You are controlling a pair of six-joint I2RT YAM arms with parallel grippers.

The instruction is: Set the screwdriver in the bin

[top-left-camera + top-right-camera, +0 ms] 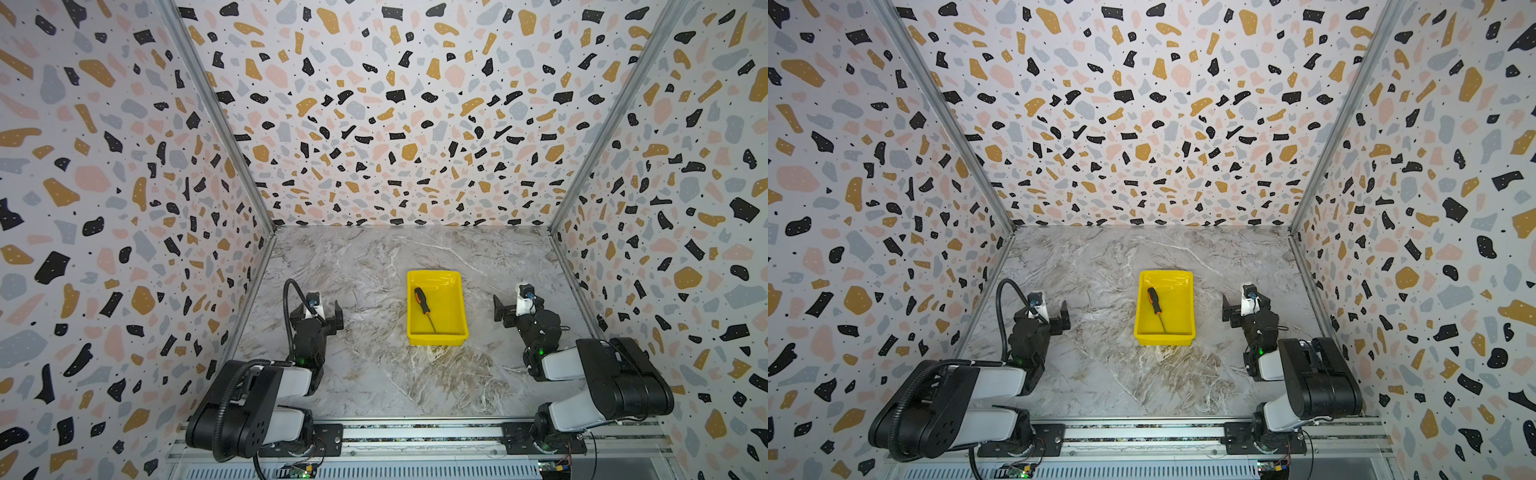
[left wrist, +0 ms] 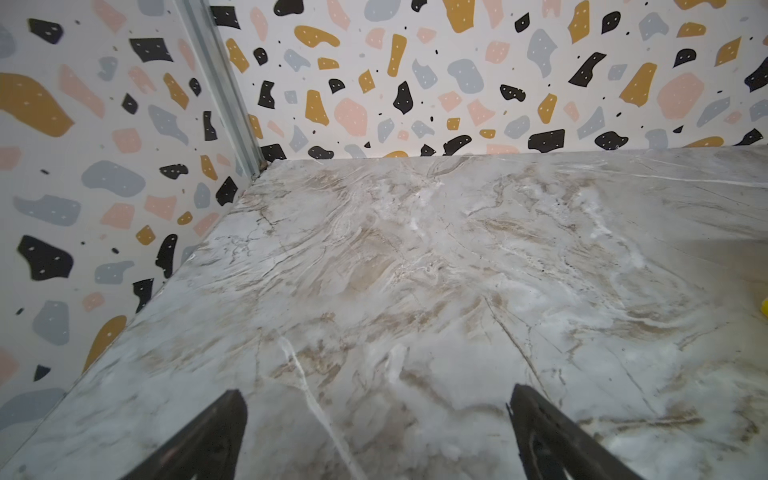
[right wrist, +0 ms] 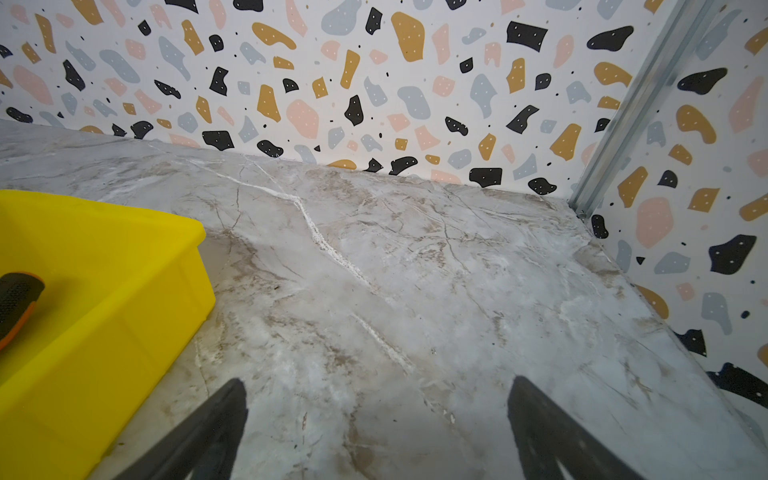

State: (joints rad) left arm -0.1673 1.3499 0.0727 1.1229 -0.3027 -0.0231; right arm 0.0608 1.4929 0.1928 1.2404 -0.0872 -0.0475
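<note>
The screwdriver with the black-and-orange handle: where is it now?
In both top views the black-and-orange screwdriver lies inside the shallow yellow plastic bin mid-table, near its left side, handle pointing toward the back.

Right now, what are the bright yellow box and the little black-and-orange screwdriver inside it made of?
The bright yellow rectangular bin looks like moulded plastic: even colour, rounded corners, glossy inside. The small screwdriver has a black-and-orange handle, probably plastic with a rubbery grip; the black part looks dotted and matt. Its thin dark shaft looks like metal, but it is too small to be sure.
</note>
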